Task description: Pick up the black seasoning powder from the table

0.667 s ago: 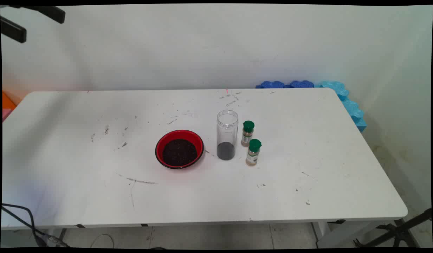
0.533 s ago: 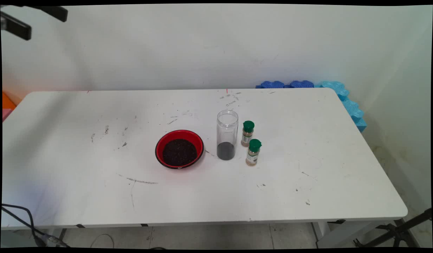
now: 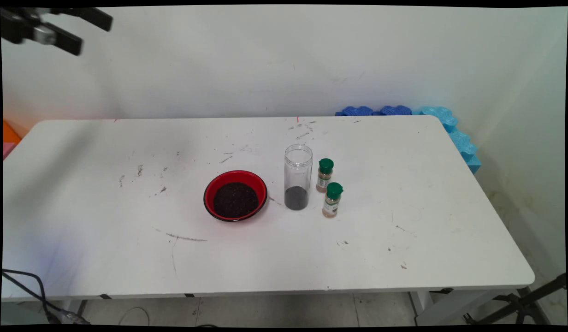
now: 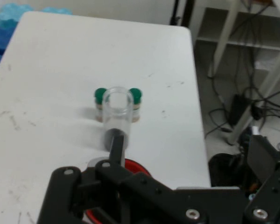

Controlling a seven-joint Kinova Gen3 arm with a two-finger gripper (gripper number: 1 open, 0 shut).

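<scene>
The black two-finger gripper (image 3: 94,36) is seen high in the upper left corner of the main view, well above the white table (image 3: 127,207) and against the wall; its two fingers are spread apart, with nothing between them; nothing is touched by it.

Near the middle of the table a round red bowl (image 3: 235,173) is set, filled with dark grains; just to its right, apart from it, a tall clear plastic jar (image 3: 298,177) stands upright with no lid and a shallow layer of the same dark stuff at its bottom. Just beside the jar, on its right, a small spice bottle with a green cap (image 3: 325,175) stands upright; a second small green-capped spice bottle (image 3: 332,200) stands just in front of the first, slightly further right; whether the two touch cannot be told.

In the hand view the jar (image 4: 116,112) is seen from above, with the two green caps showing on either side behind it and the bowl's red rim (image 4: 137,167) partly hidden by the black linkage.

Blue foam blocks (image 3: 454,133) are lined up along the table's far right corner; a black cable (image 3: 26,281) hangs below the near left edge.
</scene>
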